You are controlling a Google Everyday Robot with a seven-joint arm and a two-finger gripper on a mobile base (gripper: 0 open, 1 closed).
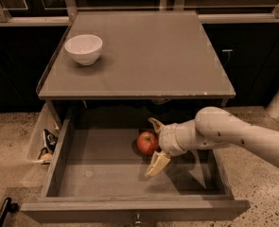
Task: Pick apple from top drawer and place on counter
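Note:
The red apple (147, 142) lies on the grey floor of the open top drawer (96, 167), near its middle. My gripper (156, 144) reaches in from the right inside the drawer, open, with one finger (156, 164) in front of the apple and the other finger (155, 124) behind it, so the apple sits between them. The fingers are not closed on it. The counter (148, 56) is the flat grey-brown cabinet top just above the drawer.
A white bowl (83, 48) stands on the counter's left rear. A side pocket with small packets (45, 145) hangs left of the drawer. The drawer's front wall with a knob (138, 217) is nearest. Dark cabinets stand behind, speckled floor around.

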